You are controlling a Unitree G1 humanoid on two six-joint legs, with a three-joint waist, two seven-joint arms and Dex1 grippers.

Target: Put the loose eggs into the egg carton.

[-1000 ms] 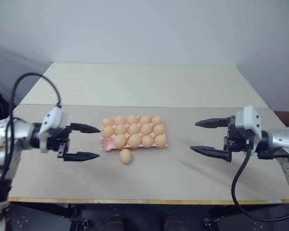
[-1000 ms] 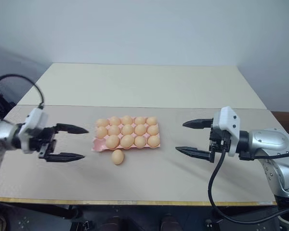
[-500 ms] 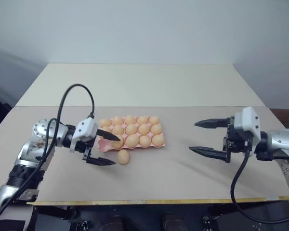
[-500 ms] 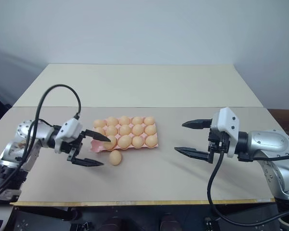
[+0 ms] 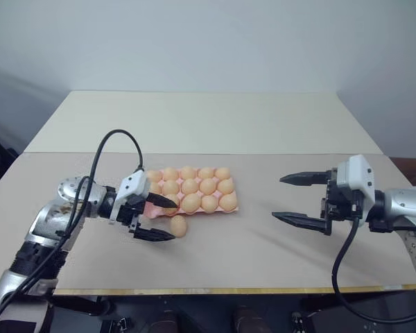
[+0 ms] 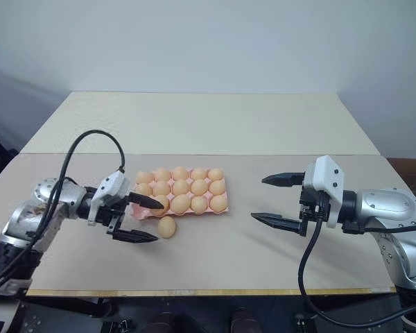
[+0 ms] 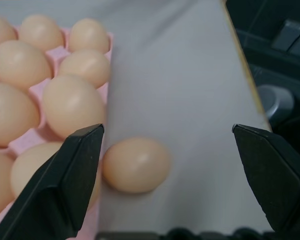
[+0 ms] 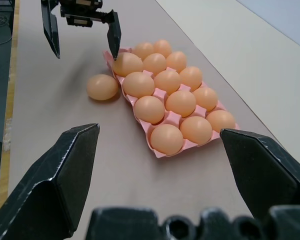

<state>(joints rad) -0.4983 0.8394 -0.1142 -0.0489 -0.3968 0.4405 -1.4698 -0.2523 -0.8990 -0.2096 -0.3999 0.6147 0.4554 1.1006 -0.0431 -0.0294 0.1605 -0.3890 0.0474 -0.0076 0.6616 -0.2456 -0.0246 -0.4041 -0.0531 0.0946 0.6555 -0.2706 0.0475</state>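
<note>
Pink moulded pulp is what your egg carton [image 5: 230, 208] is made of, and from the head cameras you see it lying on the beige table [image 5: 249, 250] a little left of centre, its cups filled with pale orange eggs [image 5: 198, 186]. One loose egg [image 5: 179, 225] lies on the table just beside the carton's near edge, toward its left end. Your left gripper [image 5: 158, 218] reaches in from the left with its fingers spread wide and nothing between them; one finger sits over the carton's near left corner, the other in front of the loose egg. Your right gripper [image 5: 299, 200] hangs well apart on the right side of the table, jaws equally wide and empty, pointing toward the carton.

From the left wrist view you look between the two black fingers [image 7: 65, 185] at the loose egg [image 7: 136, 164], which rests on the table close by the carton [image 7: 32, 141] and near one finger, untouched.

From the right wrist view you see the carton [image 8: 147, 131] lengthwise with fourteen eggs seated in it. The loose egg [image 8: 102, 87] lies just beside the far end of its edge. The left gripper [image 8: 80, 27] stands beyond, parted above that egg and the carton's end.
</note>
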